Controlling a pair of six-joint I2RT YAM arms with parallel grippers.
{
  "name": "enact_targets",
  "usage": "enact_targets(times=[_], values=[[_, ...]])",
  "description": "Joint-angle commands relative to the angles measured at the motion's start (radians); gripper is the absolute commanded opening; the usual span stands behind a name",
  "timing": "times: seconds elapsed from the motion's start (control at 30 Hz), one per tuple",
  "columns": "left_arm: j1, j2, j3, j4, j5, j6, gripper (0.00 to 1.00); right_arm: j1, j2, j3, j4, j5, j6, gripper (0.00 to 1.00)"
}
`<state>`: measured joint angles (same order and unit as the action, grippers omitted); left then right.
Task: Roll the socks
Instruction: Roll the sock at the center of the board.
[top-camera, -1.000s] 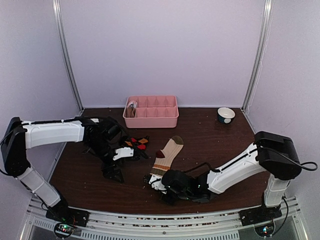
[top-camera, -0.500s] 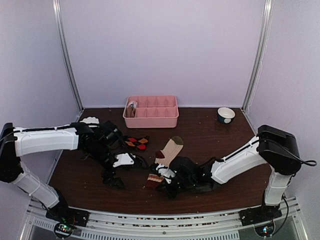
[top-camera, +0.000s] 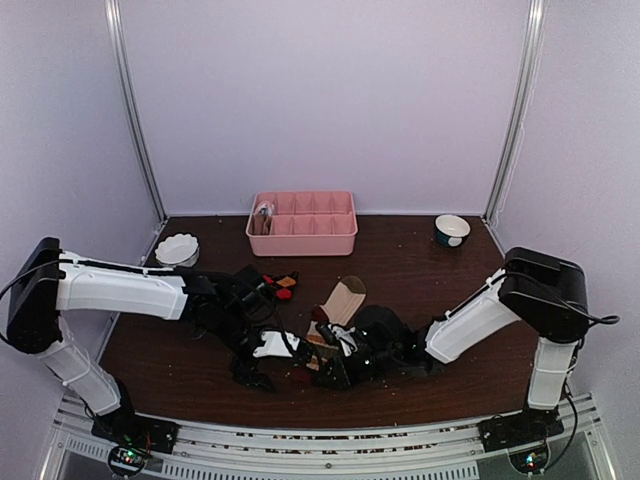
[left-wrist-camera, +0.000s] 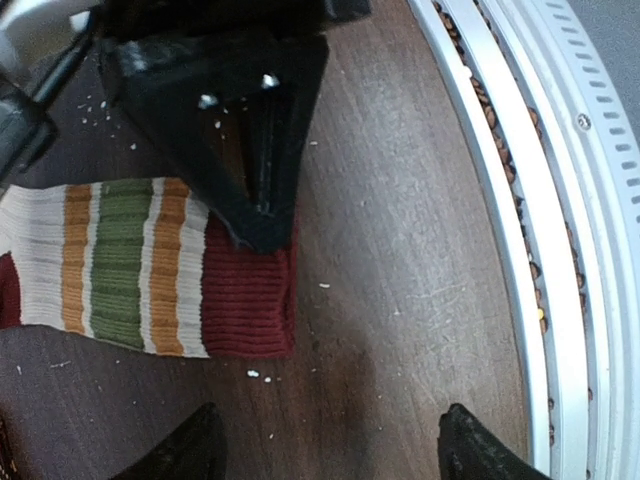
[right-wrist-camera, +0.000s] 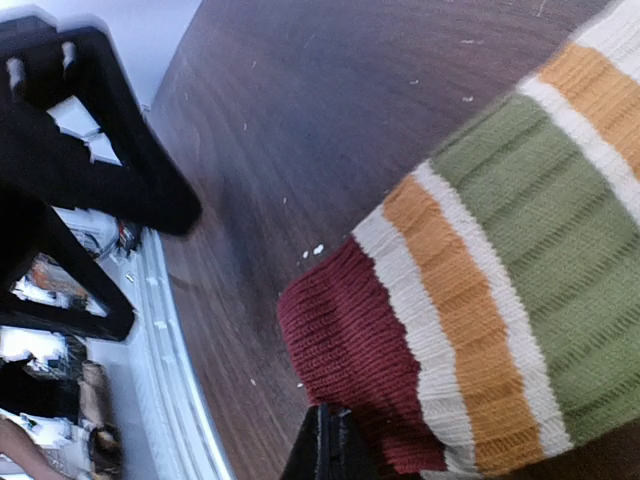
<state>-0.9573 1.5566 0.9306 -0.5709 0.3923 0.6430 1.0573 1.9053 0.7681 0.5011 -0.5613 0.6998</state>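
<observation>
The dark wooden surface (top-camera: 440, 275) carries a pink tray (top-camera: 302, 240) at its far edge. The striped sock (left-wrist-camera: 130, 265) lies near the front edge, between both arms. On the right gripper (left-wrist-camera: 260, 225), jaws are clenched on the sock's maroon cuff. On the left gripper (left-wrist-camera: 335, 450), jaws are released and spread wide over bare wood beside that cuff.

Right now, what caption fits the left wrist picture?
Open left end effector hovers beside the striped sock while the right end effector pinches its red cuff.

Two socks (top-camera: 345, 298) (top-camera: 280, 286), two bowls (top-camera: 177, 250) (top-camera: 452, 230) (one tray (top-camera: 302, 240))
</observation>
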Motion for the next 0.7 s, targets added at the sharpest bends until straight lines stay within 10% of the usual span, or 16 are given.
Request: enact_targets(times=[0.0, 0.67], values=[[-0.026, 0.050, 0.046, 0.053, -0.019, 0.070, 0.70, -0.036, 0.024, -0.051, 0.239, -0.070, 0.228, 0.00], [-0.074, 0.200, 0.046, 0.164, -0.149, 0.128, 0.44, -0.061, 0.109, -0.103, 0.471, -0.105, 0.397, 0.00]])
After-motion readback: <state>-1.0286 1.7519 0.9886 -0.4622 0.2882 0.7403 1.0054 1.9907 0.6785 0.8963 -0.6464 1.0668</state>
